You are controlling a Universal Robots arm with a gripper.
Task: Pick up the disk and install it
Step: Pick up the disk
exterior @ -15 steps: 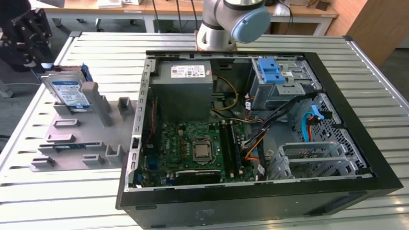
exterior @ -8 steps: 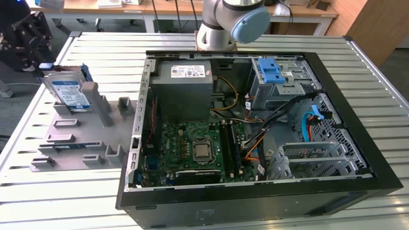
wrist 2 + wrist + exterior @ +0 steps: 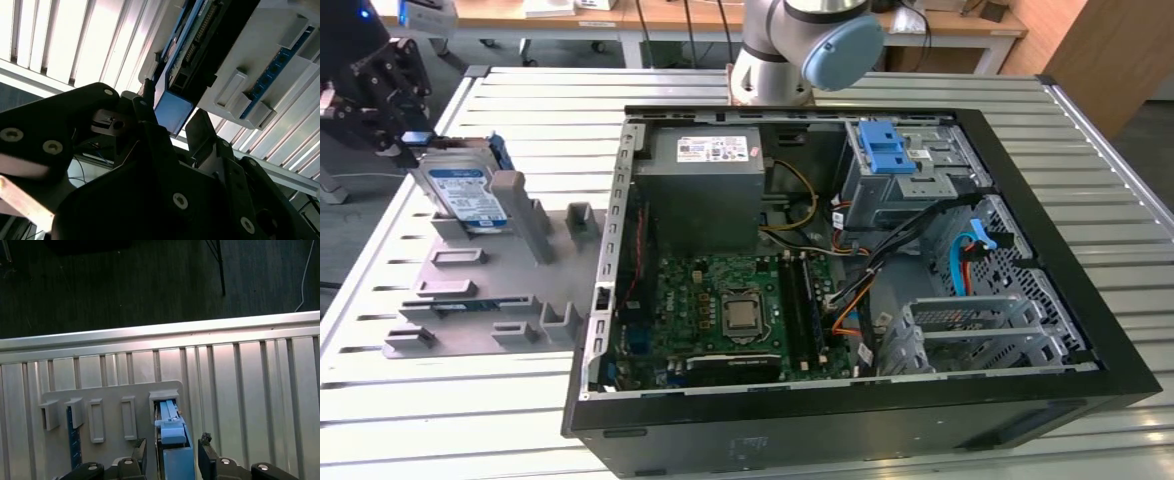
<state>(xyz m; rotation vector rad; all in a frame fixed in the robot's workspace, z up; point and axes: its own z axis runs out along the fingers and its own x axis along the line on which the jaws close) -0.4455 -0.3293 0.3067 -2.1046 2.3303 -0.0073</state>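
**Currently: claw open astride the standing disk**

Your gripper hangs over the end of the disk, which stands on edge in a slot of the grey moulded-plastic holder at the exterior view's left, outside the computer case. In the first wrist view you see the two black, blocky fingers spread apart, one on each side of the disk's blue plastic bracket, with a sliver of gap at both sides; nothing is clamped. The disk's flat silver face carries a glossy blue-and-white label, and its bracket end is smooth and rounded at the corners. A thin blue circuit strip stands in another slot of the same holder. Holder and case rest on a ribbed, matte metal table. Inside the open black case, the grey perforated sheet-metal cage sits well apart from the disk.
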